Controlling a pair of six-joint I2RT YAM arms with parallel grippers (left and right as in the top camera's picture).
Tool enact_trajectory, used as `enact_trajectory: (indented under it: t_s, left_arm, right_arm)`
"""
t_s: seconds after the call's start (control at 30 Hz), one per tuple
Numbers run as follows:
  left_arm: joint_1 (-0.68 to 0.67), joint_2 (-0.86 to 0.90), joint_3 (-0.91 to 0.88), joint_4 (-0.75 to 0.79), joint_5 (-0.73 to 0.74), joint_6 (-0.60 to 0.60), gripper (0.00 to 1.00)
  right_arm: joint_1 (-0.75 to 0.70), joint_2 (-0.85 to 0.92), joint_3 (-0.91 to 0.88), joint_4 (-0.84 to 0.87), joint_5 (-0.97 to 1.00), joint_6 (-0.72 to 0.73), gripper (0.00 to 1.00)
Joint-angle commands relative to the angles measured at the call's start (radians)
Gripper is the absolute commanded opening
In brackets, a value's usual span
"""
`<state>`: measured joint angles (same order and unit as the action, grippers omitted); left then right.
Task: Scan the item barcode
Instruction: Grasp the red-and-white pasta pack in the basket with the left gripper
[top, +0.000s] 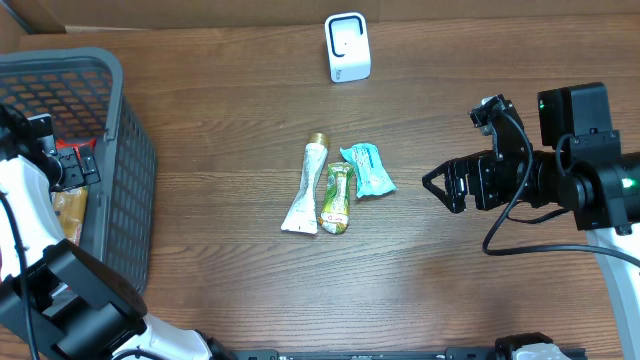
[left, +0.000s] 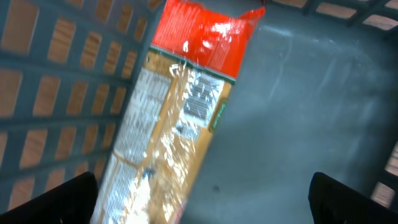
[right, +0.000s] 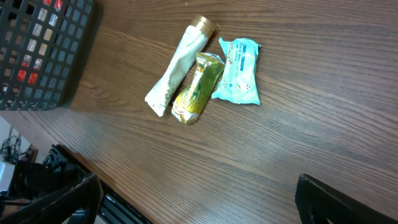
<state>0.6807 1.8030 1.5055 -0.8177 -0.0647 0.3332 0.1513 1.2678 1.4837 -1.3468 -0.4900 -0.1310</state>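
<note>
Orange packet (left: 171, 130) lies beneath the splayed left pincer (left: 205, 200).

Table (top: 450, 280) is showing matt brown wood grain. Basket (top: 130, 180) is looking like matt grey plastic. Packet (left: 180, 118) is glaring: glossy, crinkled film. Tube (top: 304, 188) is reading as smooth plastic, its cap (top: 319, 138) shiny gold. Sachet (top: 338, 198) is shining too. Scanner (top: 347, 47) is looking like smooth white plastic.
</note>
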Motion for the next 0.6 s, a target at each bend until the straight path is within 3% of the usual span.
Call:
enact_trajectory:
  t_s: [0.0,0.57]
  left_arm:
    - [-0.004,0.004,-0.051,0.063,-0.018,0.079,1.00]
    - [0.084,0.017,-0.223,0.356,-0.061,0.079,1.00]
  right_arm:
    - [0.002,-0.007,0.007,0.003,0.000,-0.005,1.00]
    - [0.002,-0.007,0.007,0.003,0.000,-0.005,1.00]
